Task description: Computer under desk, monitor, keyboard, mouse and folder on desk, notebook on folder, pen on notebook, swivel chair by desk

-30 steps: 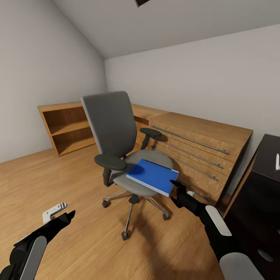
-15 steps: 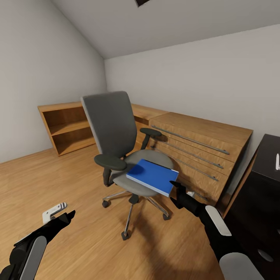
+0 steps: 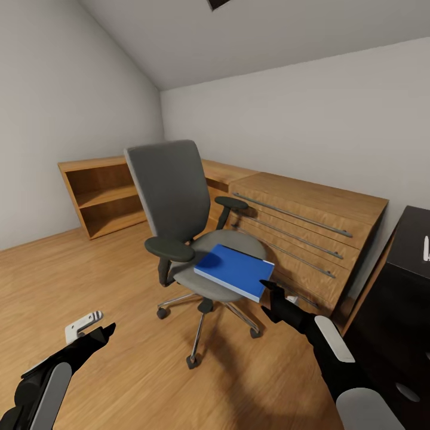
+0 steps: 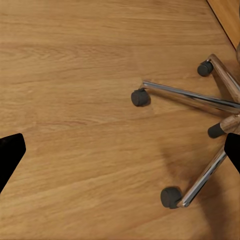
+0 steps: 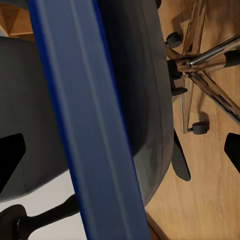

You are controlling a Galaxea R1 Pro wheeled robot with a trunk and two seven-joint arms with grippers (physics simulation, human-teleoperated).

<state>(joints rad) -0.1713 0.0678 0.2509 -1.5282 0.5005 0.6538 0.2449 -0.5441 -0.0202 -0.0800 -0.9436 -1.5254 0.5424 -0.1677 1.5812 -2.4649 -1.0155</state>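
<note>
Still, the flat bright blue folder (image 3: 235, 272) is seen lying on the grey-seated swivel chair (image 3: 179, 209), just ahead of the spread right pincer (image 3: 267, 288), not yet gripped. The left pincer (image 3: 108, 328) is held spread, well apart, over the wooden floor. Every transfer to the black-topped counter (image 3: 412, 263) is judged outstanding.
</note>
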